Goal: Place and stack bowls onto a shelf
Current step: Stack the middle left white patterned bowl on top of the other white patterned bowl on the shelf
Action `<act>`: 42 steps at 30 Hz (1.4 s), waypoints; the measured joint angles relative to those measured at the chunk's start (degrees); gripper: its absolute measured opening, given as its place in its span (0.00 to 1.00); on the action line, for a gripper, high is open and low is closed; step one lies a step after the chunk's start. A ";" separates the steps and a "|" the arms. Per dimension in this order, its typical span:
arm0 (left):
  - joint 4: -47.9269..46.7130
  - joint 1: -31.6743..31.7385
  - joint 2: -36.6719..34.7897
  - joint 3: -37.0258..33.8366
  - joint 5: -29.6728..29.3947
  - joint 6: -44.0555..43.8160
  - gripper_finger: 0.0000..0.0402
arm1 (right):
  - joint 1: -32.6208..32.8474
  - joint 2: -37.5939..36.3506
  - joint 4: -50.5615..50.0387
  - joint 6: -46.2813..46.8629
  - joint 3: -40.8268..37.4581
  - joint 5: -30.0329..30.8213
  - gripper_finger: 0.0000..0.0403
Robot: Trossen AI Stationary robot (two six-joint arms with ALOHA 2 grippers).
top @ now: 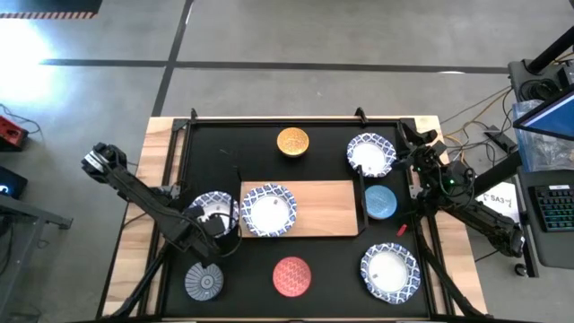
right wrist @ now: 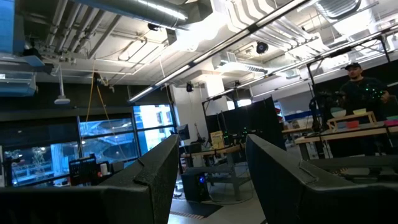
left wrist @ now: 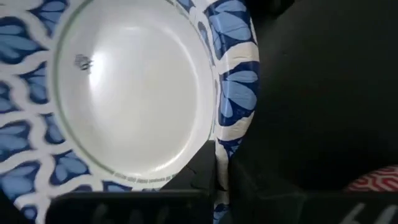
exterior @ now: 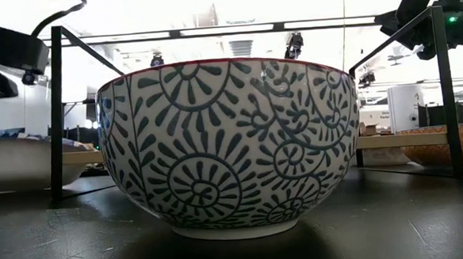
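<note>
High view: left gripper [top: 218, 224] reaches low, fingers clamped on the blue-and-white bowl [top: 215, 212] rim; right gripper [top: 414, 160] waits, fingers apart.

We see the light-wood shelf [top: 325, 208] lying flat mid-surface, one blue-and-white bowl [top: 268, 211] upright on its left end. Another blue-and-white bowl [top: 215, 210] sits just left of the shelf. Elsewhere stand the orange bowl [top: 292, 142], light blue bowl [top: 380, 202], red bowl [top: 291, 275] and grey bowl [top: 204, 281].
</note>
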 joint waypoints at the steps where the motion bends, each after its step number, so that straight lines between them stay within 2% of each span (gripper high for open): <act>1: -1.98 0.00 0.00 0.47 -0.21 -1.02 0.01 | 0.00 0.01 0.01 0.00 0.01 0.01 0.44; 7: -13.70 0.05 -0.01 3.56 -7.40 -7.41 0.01 | 0.01 0.01 -0.01 0.00 0.01 0.00 0.44; 18: -19.66 0.52 -0.07 8.96 -19.19 -9.76 0.01 | -0.01 0.00 0.01 0.00 0.01 0.01 0.44; 27: -27.13 4.86 -0.07 10.46 -27.70 -13.72 0.01 | -0.01 0.00 0.01 0.00 0.00 0.00 0.44; 36: -28.14 10.50 -0.09 13.34 -37.00 -7.47 0.01 | -0.01 -0.01 0.01 0.00 0.01 0.02 0.44; 42: -28.24 11.45 -0.09 16.51 -42.59 -2.89 0.01 | 0.01 0.00 -0.01 0.00 -0.01 0.01 0.44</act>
